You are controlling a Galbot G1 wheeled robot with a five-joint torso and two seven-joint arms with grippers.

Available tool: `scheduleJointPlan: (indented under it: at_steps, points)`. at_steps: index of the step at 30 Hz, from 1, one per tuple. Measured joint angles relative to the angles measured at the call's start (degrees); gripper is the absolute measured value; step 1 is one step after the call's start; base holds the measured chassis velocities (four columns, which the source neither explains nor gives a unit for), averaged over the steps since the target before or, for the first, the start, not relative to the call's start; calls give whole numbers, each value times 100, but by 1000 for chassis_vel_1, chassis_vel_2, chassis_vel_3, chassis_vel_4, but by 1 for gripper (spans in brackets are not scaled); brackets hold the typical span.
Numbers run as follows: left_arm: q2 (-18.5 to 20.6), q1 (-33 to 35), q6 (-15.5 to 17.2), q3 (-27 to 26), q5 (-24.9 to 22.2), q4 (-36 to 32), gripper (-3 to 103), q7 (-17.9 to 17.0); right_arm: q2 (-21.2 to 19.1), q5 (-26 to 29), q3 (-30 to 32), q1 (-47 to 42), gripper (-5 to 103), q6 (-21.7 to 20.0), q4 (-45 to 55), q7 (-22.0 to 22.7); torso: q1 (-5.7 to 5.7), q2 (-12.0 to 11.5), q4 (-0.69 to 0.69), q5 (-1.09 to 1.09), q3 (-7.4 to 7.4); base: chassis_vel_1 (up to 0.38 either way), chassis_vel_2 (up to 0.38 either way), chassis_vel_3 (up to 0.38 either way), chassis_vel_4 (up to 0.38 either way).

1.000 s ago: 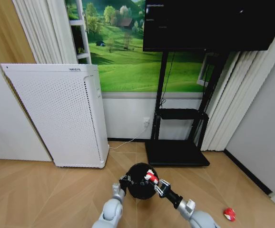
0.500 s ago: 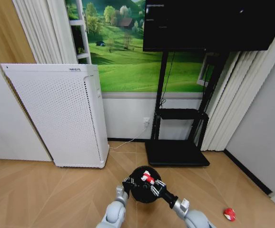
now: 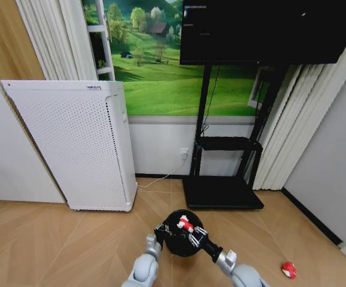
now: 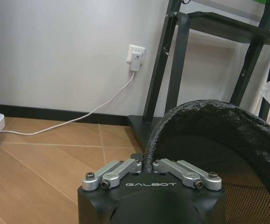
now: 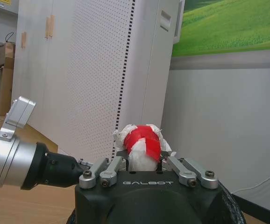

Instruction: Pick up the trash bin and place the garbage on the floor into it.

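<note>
The left hand (image 4: 148, 164) is gripping the rim of the trash bin (image 3: 181, 234), closed on it. The right hand (image 5: 143, 163) is letting go of a red-and-white wrapper (image 5: 143, 146) above the bin opening. Another red piece (image 3: 288, 269) is lying on the floor, well apart from the bin.

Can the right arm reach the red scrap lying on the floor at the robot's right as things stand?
Probably not yet. The right tool is letting go of a red-and-white wrapper over the bin, which the left tool grips by its rim. The floor around the red scrap looks open, but that tool is occupied.
</note>
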Motion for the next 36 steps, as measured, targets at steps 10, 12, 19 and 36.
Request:
scheduleJointPlan:
  at_steps: [10, 12, 19, 36]
  points:
    - [18, -3, -6, -3, -3, -4, 4, 10, -23, -17, 25, -18, 66, 14, 5, 7, 0, 0, 0, 0, 0, 0, 0, 0, 0]
    - [17, -3, -6, -3, -4, -4, 4, 10, -25, -12, 28, -17, 72, 14, 5, 7, 0, 0, 0, 0, 0, 0, 0, 0, 0]
    - [18, -2, -7, -12, -4, -11, 4, 12, -30, 3, 32, -2, 97, 11, 11, 9, 0, 0, 0, 0, 0, 0, 0, 0, 0]
    - [17, -1, -7, -26, -14, -44, 4, 12, -56, 31, 89, -19, 100, -4, 53, 25, 0, 0, 0, 0, 0, 0, 0, 0, 0]
